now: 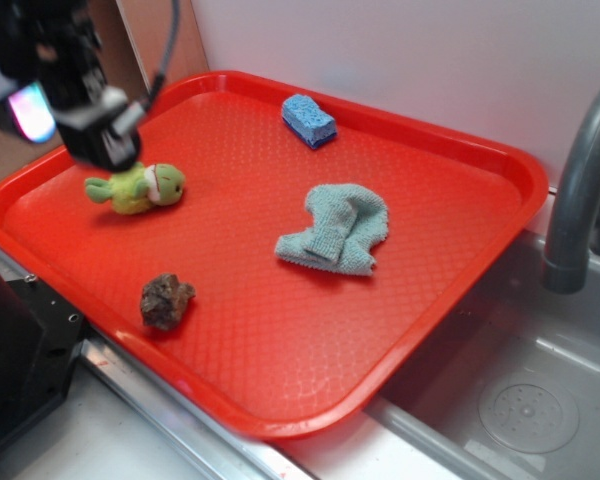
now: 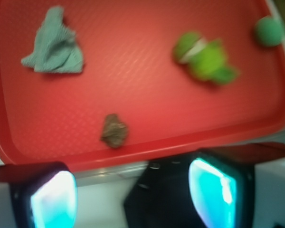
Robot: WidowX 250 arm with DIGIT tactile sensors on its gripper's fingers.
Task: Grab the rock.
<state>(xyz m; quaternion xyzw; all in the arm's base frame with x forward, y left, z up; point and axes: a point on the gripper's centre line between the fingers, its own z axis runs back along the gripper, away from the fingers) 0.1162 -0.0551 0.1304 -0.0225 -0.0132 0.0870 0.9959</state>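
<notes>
We see the rock lying on the red tray, near the tray's front edge and toward its left side in the exterior view. In the wrist view the rock sits just inside the tray's near rim, with bare tray all around it.

Our end effector stands open: its two pads are well apart at the bottom of the wrist view, glowing pale blue-white, and nothing is held between them. They touch nothing we can make out. The rock lies apart from the end effector, ahead of the gap between the pads and a little toward the left one. In the exterior view the end effector hovers over the tray's far left corner, above the plush toy, well away from the rock.

Beyond the rock, a crumpled light blue cloth lies near the tray's middle, and a blue sponge sits by the far rim. A green ball shows only in the wrist view, at the tray's edge. A sink with a grey tap is beside the tray.
</notes>
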